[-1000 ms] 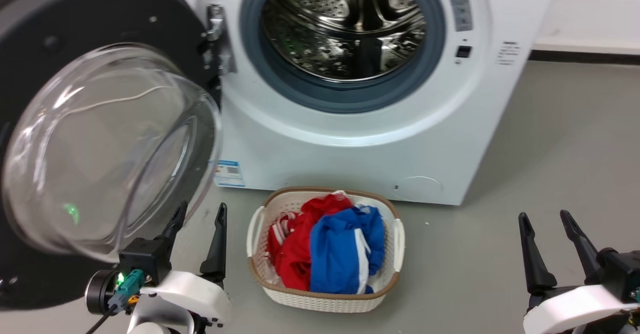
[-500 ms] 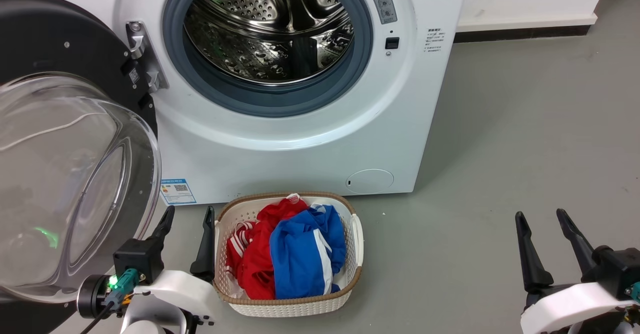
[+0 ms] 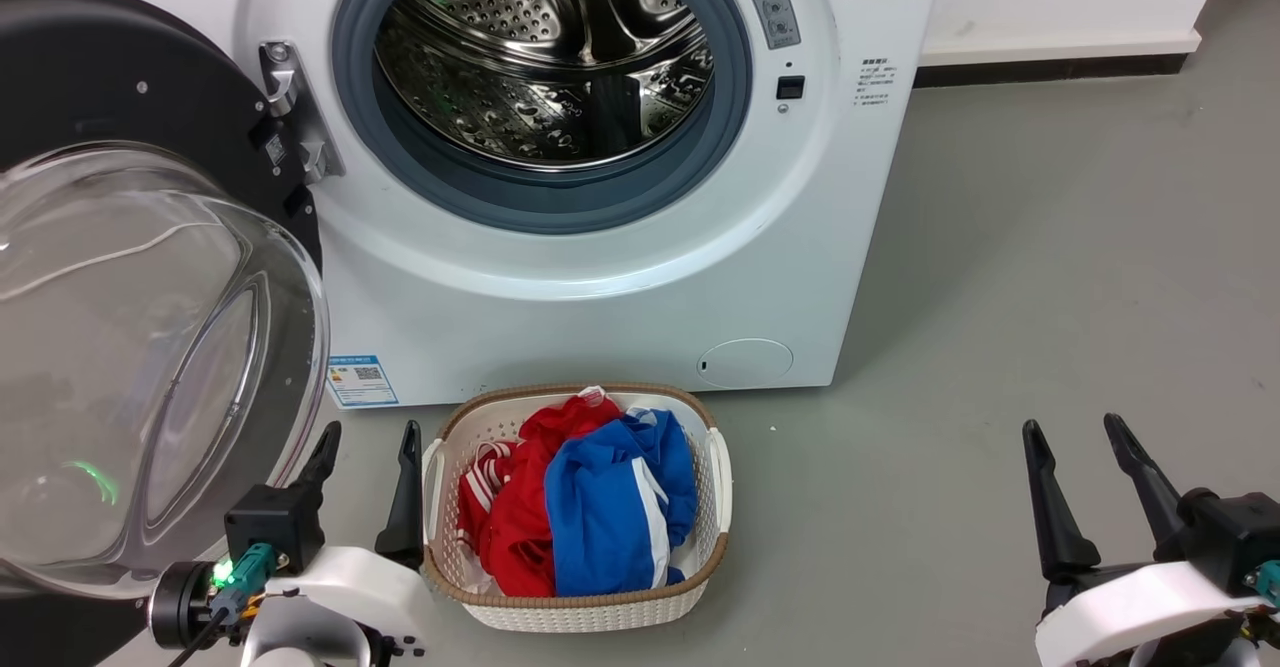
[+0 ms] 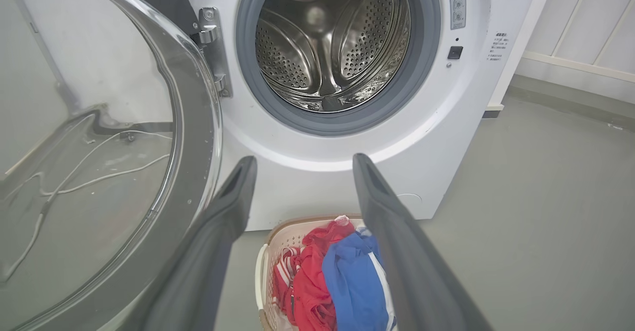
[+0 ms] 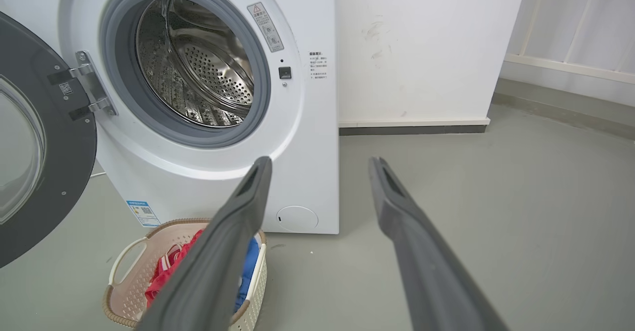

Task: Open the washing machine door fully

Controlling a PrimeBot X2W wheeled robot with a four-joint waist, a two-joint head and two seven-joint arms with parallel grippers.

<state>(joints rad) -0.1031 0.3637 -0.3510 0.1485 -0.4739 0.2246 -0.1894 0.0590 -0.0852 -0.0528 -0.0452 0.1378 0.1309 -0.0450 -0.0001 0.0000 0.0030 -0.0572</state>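
Note:
The white washing machine (image 3: 600, 297) (image 4: 471, 122) (image 5: 307, 172) stands ahead with its steel drum mouth uncovered. Its big black washing machine door (image 3: 110, 77) (image 4: 89, 182) (image 5: 59, 172) hangs swung out to the left on a metal hinge (image 3: 295, 112), the clear glass bowl bulging toward me. Low at the left, my left gripper (image 3: 368, 434) (image 4: 303, 162) is open and empty, close beside the door's glass rim without touching it. My right gripper (image 3: 1070, 425) (image 5: 320, 165) is open and empty over bare floor at the lower right.
A white laundry basket (image 3: 590, 612) (image 4: 263, 271) (image 5: 124, 296) with red and blue clothes sits on the grey floor in front of the machine, just right of my left gripper. A white wall (image 5: 421, 48) with a dark baseboard runs behind on the right.
My whole body has moved, shifting the machine, door and basket left in the head view between the earliest frame and now. Both grippers keep their places in that view and stay open.

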